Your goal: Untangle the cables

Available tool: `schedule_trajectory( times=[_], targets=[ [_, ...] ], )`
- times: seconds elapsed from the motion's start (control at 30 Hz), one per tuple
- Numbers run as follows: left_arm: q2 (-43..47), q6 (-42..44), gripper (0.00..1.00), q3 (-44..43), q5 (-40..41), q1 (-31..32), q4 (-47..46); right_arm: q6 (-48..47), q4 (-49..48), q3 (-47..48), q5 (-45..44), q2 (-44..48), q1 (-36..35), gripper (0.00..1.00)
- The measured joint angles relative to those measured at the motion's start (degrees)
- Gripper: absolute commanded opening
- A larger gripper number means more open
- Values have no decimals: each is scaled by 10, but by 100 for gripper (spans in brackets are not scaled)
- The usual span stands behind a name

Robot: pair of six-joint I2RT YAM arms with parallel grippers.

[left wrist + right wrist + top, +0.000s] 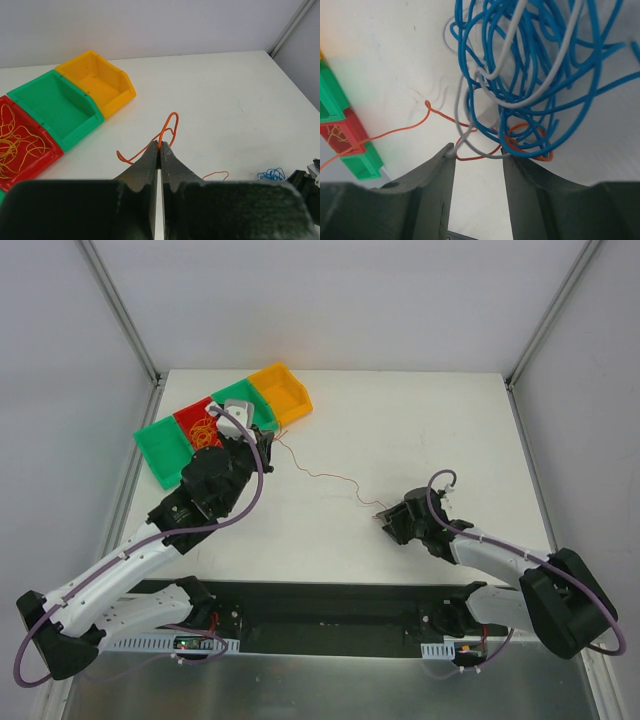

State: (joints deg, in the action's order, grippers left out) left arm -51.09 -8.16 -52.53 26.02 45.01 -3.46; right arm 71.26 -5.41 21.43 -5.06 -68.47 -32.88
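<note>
A thin orange wire (320, 476) runs across the table from my left gripper (268, 452) to my right gripper (384, 517). In the left wrist view the left gripper (160, 146) is shut on this orange wire (170, 125), which loops just past the tips. In the right wrist view a clump of blue and grey wires (535, 75) lies just beyond the right gripper (477, 156), which is open. A grey strand and the orange wire (395, 132) cross the gap at its fingertips (445, 160). The blue clump also shows in the left wrist view (271, 174).
A row of small bins stands at the back left: yellow (283, 392), green (55, 106), red (198, 425) holding loose yellow and orange wires, and another green (163, 448). White table with metal frame posts at the back corners.
</note>
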Motion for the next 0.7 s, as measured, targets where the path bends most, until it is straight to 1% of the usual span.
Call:
schedule_trajectory(
  times=[0.03, 0.1, 0.17, 0.2, 0.3, 0.4, 0.5, 0.6, 0.7],
  targets=[
    [1, 0, 0, 0, -1, 0, 0, -7, 7, 0, -5, 2, 0, 51],
    [3, 0, 0, 0, -2, 0, 1, -26, 27, 0, -16, 18, 1, 58],
    [7, 0, 0, 0, -2, 0, 1, -61, 54, -2, -26, 51, 10, 76],
    [9, 0, 0, 0, -2, 0, 1, -83, 72, -2, -34, 72, 18, 81],
    [18, 1, 0, 0, 2, 0, 1, -162, 105, -6, -48, 136, 63, 83],
    [32, 5, 0, 0, 18, 0, 2, -260, 132, -11, -28, 196, 157, 84],
    [55, 15, 0, 0, 37, 0, 2, -353, 151, -8, 9, 223, 196, 84],
    [72, 16, 0, 0, 46, 0, -1, -430, 183, 30, 59, 198, 197, 84],
    [76, 16, 0, 0, 44, 0, -5, -472, 178, 70, 112, 145, 196, 82]
  ],
)
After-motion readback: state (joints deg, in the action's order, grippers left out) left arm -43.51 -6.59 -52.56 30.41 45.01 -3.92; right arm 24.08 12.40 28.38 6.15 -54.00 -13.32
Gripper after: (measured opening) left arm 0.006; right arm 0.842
